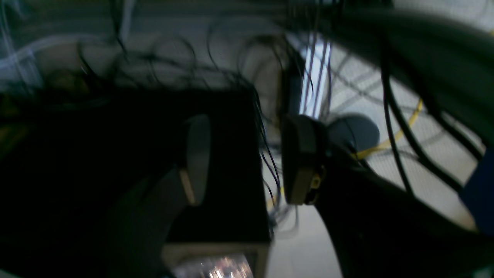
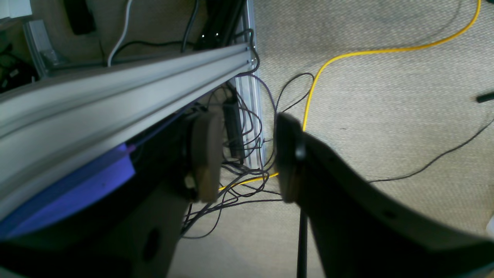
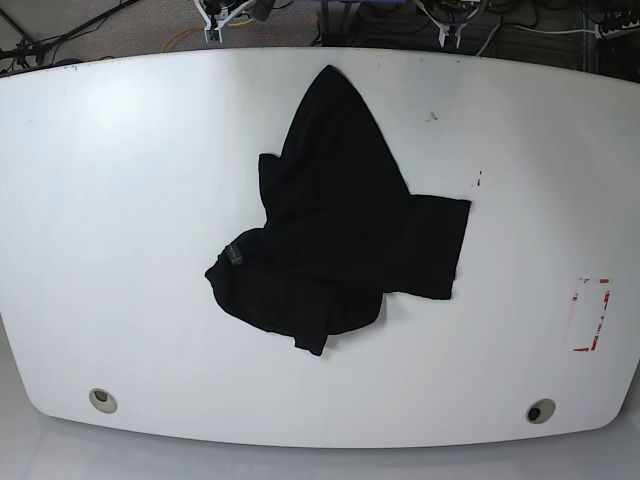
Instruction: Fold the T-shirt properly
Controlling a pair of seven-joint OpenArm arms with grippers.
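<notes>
T-shirt (image 3: 340, 235) crumpled mid-table (image 3: 120, 200) | soft, light, limp; likely to sag | best taken at far pointed corner or right hem | left gripper (image 1: 247, 158) and right gripper (image 2: 247, 154) parted, empty, off table

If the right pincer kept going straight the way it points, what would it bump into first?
Probably the tangle of black cables by the metal frame leg, low near the carpet. The right pincer is open and empty; depth is hard to judge.

White table (image 3: 120, 200), beige carpet floor (image 2: 386, 116), yellow cable (image 2: 386, 50), aluminium rail (image 2: 115, 88)
</notes>
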